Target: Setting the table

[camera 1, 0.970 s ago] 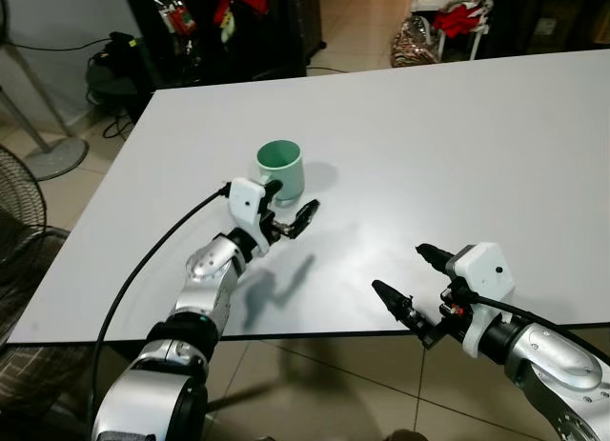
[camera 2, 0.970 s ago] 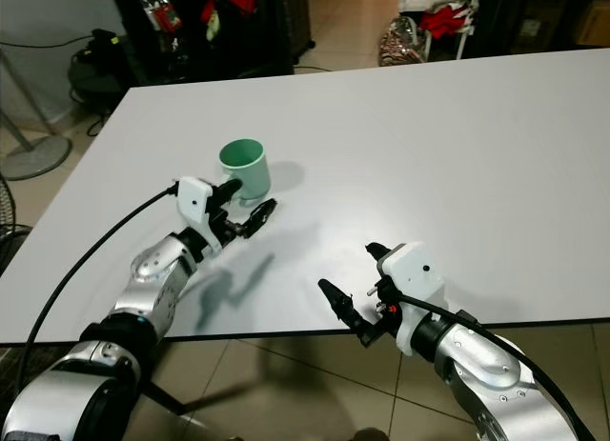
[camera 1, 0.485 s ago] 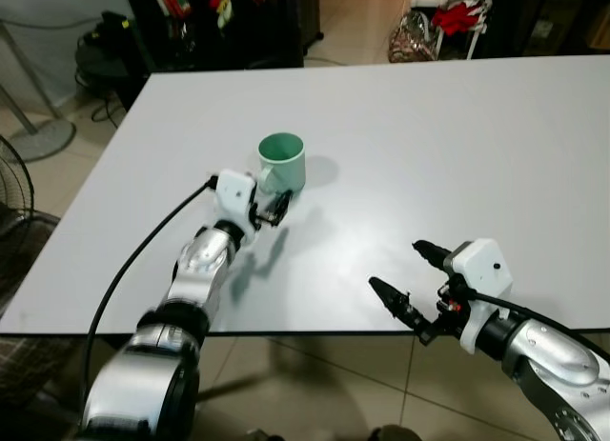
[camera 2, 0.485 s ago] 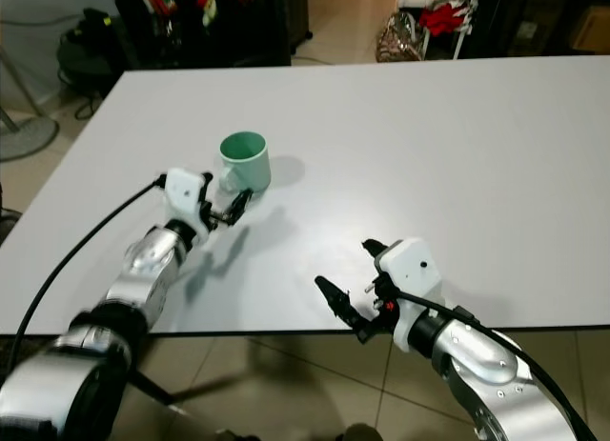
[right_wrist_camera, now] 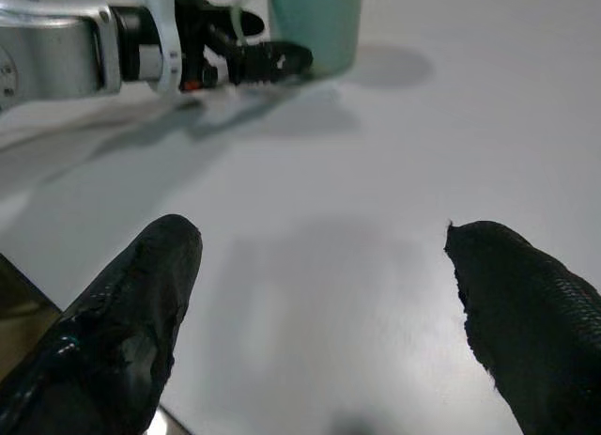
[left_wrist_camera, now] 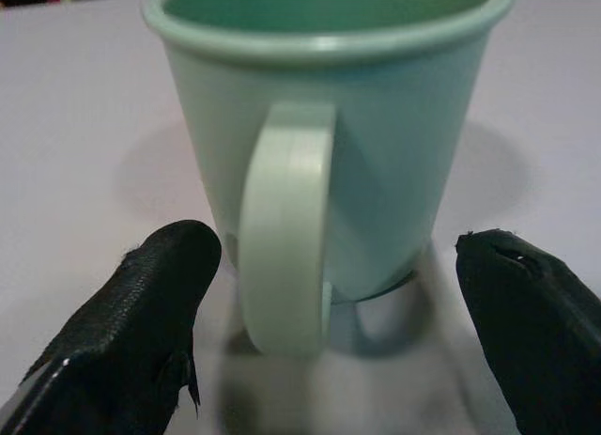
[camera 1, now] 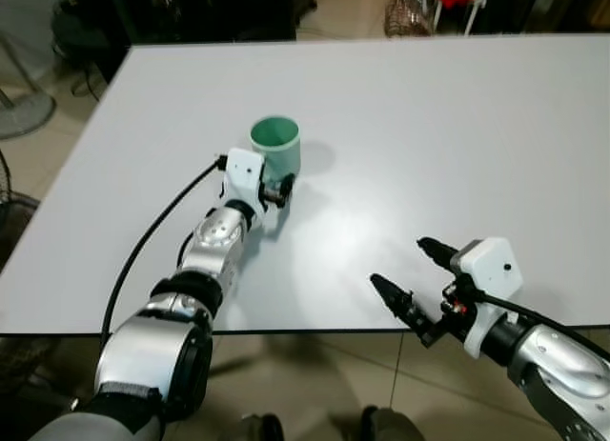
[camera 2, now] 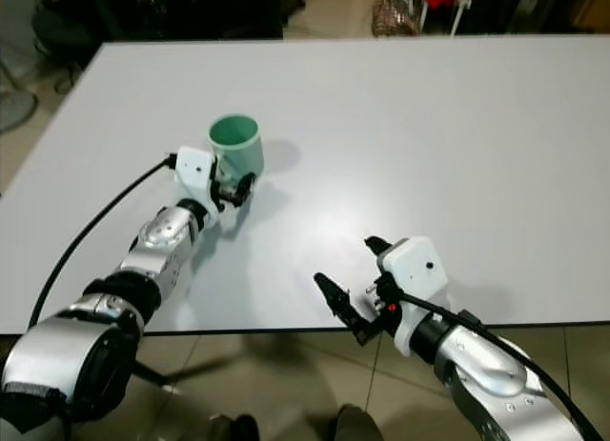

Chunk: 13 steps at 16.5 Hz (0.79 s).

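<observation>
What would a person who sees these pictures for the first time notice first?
First, the mint green mug, standing upright and alone on the wide white table, toward the robot's left. Next, the left gripper, right at the mug: in the left wrist view its open black fingers sit on either side of the mug's handle, not closed on it. The right gripper is open above the table's near edge.

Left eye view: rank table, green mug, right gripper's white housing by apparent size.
1. table
2. green mug and the right gripper housing look alike; the housing is nearer the camera, so unranked.
</observation>
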Motion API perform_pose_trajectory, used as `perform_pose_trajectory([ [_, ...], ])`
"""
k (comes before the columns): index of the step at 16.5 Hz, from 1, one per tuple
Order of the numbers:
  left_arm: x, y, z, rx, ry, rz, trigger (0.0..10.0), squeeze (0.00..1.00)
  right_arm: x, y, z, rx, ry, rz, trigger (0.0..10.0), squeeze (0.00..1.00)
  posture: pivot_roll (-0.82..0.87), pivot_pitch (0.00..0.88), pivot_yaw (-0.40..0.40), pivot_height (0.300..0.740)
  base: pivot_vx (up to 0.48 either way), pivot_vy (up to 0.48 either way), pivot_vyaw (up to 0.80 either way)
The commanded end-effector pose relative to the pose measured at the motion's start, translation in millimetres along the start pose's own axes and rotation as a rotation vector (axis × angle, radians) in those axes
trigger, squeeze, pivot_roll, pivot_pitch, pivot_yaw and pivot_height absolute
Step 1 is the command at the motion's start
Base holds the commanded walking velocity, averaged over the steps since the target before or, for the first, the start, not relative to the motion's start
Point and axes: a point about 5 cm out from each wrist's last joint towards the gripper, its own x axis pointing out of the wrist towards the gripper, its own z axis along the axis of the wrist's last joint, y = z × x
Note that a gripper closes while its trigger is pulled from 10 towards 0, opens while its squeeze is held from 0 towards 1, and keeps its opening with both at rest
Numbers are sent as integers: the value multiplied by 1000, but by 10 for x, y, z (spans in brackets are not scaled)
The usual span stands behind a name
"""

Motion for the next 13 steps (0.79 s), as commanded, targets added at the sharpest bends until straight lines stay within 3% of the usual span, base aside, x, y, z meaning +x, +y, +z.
perform_pose_trajectory([
  [1,-1,21,-33,-14,29,28,10000,0,-39,38,16,14,1,0,10000,0,-318,251,84,740,0,0,0],
  [8,45,142,78,-10,44,111,10000,0,-127,101,24,39,15,-34,10000,0,-348,247,121,740,0,0,0],
  [13,27,39,16,-63,31,32,10000,0,-68,82,40,33,-2,-36,10000,0,-330,202,128,740,0,0,0],
])
